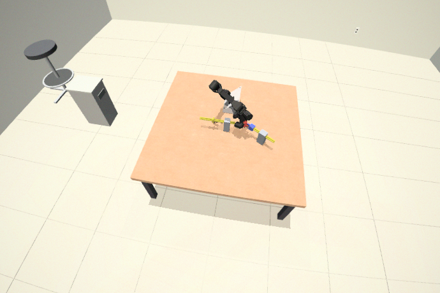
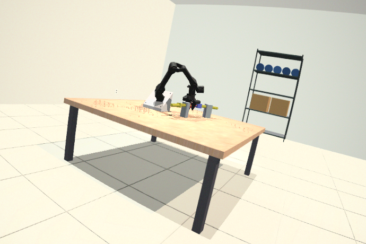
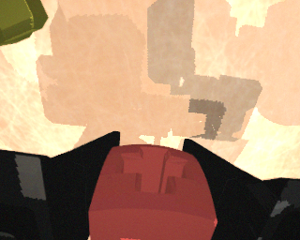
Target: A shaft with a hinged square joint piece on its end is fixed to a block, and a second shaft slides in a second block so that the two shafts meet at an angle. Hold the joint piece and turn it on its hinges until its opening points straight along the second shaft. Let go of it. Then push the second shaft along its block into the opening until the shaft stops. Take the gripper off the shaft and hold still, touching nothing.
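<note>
The red square joint piece (image 1: pixel 245 125) (image 3: pixel 151 190) sits between two grey blocks, the left block (image 1: pixel 226 125) (image 2: pixel 184 110) and the right block (image 1: pixel 262 137) (image 2: pixel 207 111). My gripper (image 1: pixel 243 122) (image 2: pixel 193 105) (image 3: pixel 151 142) reaches down from above and is shut on the red joint piece, with one black finger on each side of it in the wrist view. A blue piece (image 1: pixel 252 127) (image 2: pixel 199 105) lies just beyond it toward the right block. One yellow shaft (image 1: pixel 209 119) (image 2: pixel 176 104) (image 3: pixel 10 19) runs out to the left. The other shaft (image 1: pixel 270 139) (image 2: pixel 215 107) sticks out past the right block.
The arm's white base (image 1: pixel 237 95) (image 2: pixel 159 101) stands behind the blocks on the wooden table (image 1: pixel 213 176) (image 2: pixel 207 134). A stool (image 1: pixel 41 50) and a grey cabinet (image 1: pixel 94 101) stand on the floor to the left. A shelf rack (image 2: pixel 275 93) stands by the far wall.
</note>
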{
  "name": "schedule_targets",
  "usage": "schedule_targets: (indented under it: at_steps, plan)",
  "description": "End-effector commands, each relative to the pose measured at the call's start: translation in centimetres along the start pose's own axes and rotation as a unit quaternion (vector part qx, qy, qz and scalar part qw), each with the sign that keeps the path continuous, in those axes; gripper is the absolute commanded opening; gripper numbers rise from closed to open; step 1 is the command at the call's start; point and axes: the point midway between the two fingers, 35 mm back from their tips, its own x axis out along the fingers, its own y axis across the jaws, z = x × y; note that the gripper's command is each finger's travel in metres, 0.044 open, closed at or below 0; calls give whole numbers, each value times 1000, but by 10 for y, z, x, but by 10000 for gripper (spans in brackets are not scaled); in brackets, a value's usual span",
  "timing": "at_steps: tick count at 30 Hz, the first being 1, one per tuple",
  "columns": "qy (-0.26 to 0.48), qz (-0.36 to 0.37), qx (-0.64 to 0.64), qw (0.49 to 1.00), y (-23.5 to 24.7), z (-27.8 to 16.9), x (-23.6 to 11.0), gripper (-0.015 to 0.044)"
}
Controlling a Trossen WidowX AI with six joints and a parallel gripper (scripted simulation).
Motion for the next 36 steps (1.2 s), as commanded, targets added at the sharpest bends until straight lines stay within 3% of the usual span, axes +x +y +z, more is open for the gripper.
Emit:
schedule_targets:
  at_steps: [1, 12, 14, 19, 25, 36]
  plan:
    - [-1, 0, -2, 1000, 0, 0, 0, 182]
    - [-1, 0, -2, 1000, 0, 0, 0, 182]
    - [0, 0, 0, 1000, 0, 0, 0, 147]
    - [0, 0, 0, 1000, 0, 0, 0, 147]
    - [0, 0, 0, 1000, 0, 0, 0, 0]
    - [-21, -6, -51, 998, 5, 0, -2, 0]
